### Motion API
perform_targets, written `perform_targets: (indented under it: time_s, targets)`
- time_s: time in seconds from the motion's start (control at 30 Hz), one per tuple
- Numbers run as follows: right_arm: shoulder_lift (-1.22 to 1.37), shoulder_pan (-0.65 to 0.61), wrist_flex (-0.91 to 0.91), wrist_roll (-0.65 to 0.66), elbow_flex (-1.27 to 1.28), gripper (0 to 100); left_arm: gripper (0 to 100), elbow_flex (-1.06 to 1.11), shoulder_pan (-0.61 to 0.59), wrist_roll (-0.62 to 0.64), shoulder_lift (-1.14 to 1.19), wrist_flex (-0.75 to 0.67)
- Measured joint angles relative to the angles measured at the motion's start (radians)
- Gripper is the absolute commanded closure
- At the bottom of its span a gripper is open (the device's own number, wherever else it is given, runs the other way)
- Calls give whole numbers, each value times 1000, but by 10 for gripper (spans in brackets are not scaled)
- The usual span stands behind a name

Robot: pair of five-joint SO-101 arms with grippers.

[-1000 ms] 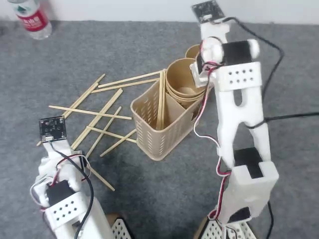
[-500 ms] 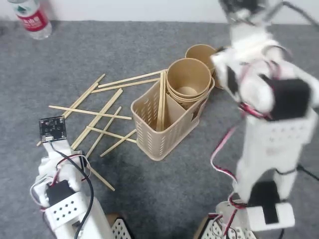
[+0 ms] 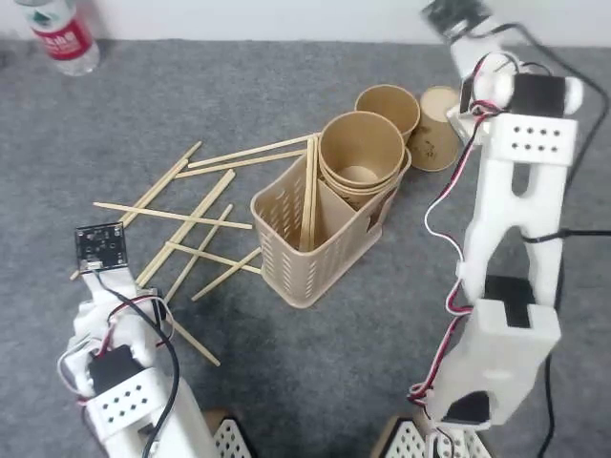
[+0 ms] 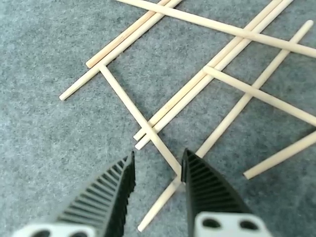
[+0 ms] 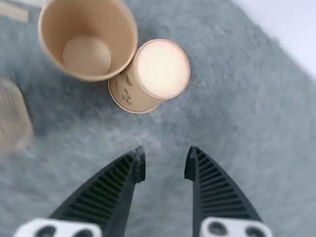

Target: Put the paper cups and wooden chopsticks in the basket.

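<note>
Hovering over the grey carpet point(image 5: 247, 98), my right gripper point(image 5: 165, 158) has its fingers spread and empty, near a tipped paper cup point(image 5: 148, 79) that touches an upright cup point(image 5: 88, 37). My left gripper point(image 4: 157, 160) is parted too, low over the loose chopsticks point(image 4: 140, 121), grasping none. The basket point(image 3: 296, 258) holds nested cups point(image 3: 361, 157) in one compartment and upright chopsticks point(image 3: 308, 191) in the other.

We see tan paper cups point(image 3: 361, 145), pale wooden chopsticks point(image 3: 172, 216), a beige slotted basket point(image 3: 305, 253), a grey worktop point(image 3: 315, 382), and a black ribbed left claw point(image 4: 157, 168) and right claw point(image 5: 164, 160).
</note>
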Motion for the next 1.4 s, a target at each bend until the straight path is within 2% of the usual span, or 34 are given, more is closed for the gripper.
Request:
perform_targets:
  time_s: [0.07,0.17,0.4,0.47,0.63,0.77,1.3,1.4]
  targets:
    - [0,0,-26,66,0,855,852,0,-2,0,0,0]
    - [9,0,-83,74,0,856,852,0,-2,0,0,0]
    - [100,-58,-219,-189,15,855,852,11,29,0,-2,0]
    - [138,-86,-249,-215,15,855,852,11,26,0,-2,0]
    - [201,-127,-307,-221,15,855,852,11,28,0,-2,0]
    - [247,-161,-319,-167,15,857,852,11,29,0,-2,0]
    - [384,-160,-397,-147,12,860,852,11,29,0,-2,0]
    - [384,-160,-394,-147,12,905,852,11,29,0,-2,0]
